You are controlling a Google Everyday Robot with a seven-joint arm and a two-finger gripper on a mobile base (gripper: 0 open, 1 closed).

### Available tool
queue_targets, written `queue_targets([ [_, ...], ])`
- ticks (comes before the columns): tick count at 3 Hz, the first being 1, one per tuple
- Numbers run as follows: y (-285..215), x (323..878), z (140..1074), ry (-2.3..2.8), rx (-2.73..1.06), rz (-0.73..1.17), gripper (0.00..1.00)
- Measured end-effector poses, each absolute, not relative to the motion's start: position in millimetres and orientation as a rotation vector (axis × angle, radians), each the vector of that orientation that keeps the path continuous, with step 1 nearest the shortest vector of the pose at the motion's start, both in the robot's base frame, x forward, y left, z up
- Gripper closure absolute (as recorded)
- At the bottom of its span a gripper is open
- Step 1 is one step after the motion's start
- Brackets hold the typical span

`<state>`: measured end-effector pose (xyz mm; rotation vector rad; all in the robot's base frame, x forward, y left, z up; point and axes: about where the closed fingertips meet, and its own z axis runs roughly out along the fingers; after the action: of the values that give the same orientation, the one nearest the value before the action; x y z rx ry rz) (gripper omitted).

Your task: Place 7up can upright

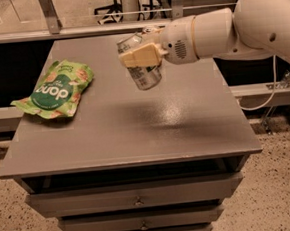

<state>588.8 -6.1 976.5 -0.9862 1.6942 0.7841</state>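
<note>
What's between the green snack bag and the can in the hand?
Only bare tabletop between green snack bag and 7up can, per the camera view; the hand grips the can above the table's rear middle.

You can see big white lettering on the green snack bag (57,89), upside down and too unclear to spell out. Right of that bag, the gripper (141,57) clamps the 7up can (147,76), whose print you cannot read.
</note>
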Motion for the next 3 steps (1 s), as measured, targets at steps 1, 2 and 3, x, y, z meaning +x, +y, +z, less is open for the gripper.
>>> queue_targets([
  [1, -4.2, 582.9, 976.6, 1.578, -0.928, 0.818, 1.00],
  [2, -4.9, 576.6, 969.8, 1.443, -0.886, 0.837, 1.00],
  [3, -6.2, 571.7, 959.6, 1.366, -0.903, 0.821, 1.00],
])
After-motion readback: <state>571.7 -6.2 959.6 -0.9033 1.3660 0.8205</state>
